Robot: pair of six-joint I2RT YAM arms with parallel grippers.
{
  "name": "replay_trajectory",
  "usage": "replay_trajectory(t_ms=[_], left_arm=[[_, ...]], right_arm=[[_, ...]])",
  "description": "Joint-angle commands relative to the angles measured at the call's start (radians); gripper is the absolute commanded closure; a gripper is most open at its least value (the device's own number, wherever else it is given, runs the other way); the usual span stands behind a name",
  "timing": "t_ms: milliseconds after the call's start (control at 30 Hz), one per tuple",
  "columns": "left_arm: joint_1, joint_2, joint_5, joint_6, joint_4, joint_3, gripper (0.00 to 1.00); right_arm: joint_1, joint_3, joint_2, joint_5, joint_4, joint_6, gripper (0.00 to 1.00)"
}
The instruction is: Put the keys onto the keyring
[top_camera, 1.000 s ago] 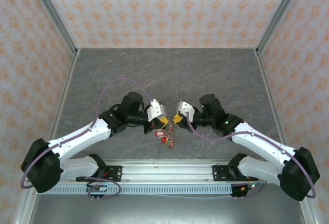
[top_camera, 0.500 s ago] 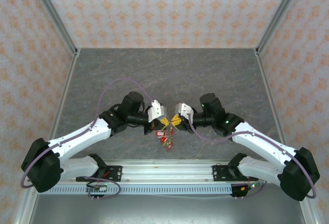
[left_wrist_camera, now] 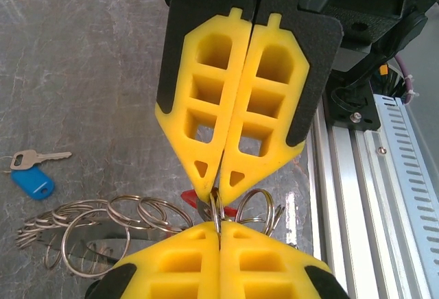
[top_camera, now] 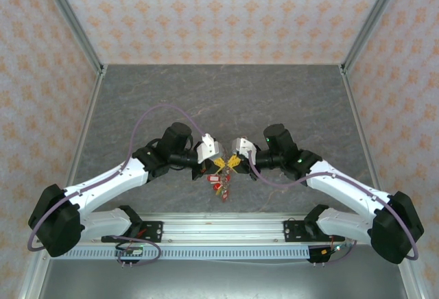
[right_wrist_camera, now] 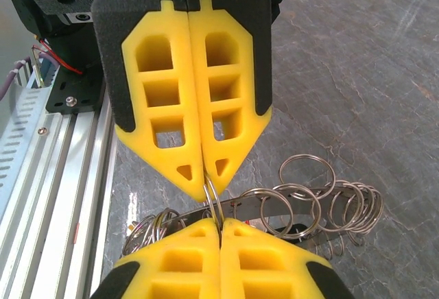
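The left gripper [left_wrist_camera: 219, 227] and the right gripper [right_wrist_camera: 219, 223] meet tip to tip just above the keyring [right_wrist_camera: 288, 210], each with its yellow fingers pressed together on the same small split ring [left_wrist_camera: 217, 206]; the thin wire runs into both seams, so both appear to pinch it; holding it from opposite sides probably steadies the loop and may let one arm pry a coil apart so that a key can be threaded on. The keyring itself, a grey band fringed with many loops, spreads beneath the joined fingertips over the grey table [top_camera: 219, 100]; whether it rests there or hangs partly clear I cannot tell. A red tag [left_wrist_camera: 195, 199] shows right beside the keyring, under the pinch; a loose key with a blue tag [left_wrist_camera: 33, 181] lies flat on the table, apart from the keyring on the side away from the rail, likely waiting its turn. Compared with a second ago, the right gripper has moved in towards the keyring and shut its slightly parted fingers, closing the gap; the left gripper keeps its place and grip.
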Motion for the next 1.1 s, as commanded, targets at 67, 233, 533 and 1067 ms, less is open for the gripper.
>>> replay_trajectory(t_ms=[67,233,533,1067], left_arm=[[-0.009,-0.004,-0.003,0.010,0.023,0.037,0.97],[-0.022,0.013,-0.053,0.061,-0.061,0.065,0.91],[-0.038,0.054,-0.079,0.098,-0.127,0.101,0.91],[-0.041,-0.002,-0.084,0.040,0.033,0.036,1.00]], right_arm=[[0.000,0.047,-0.002,-0.027,0.049,0.006,1.00],[0.000,0.075,-0.006,-0.014,-0.001,-0.003,1.00],[0.000,0.115,-0.009,-0.016,-0.065,-0.029,1.00],[0.001,0.033,-0.029,0.112,-0.039,-0.016,0.90]])
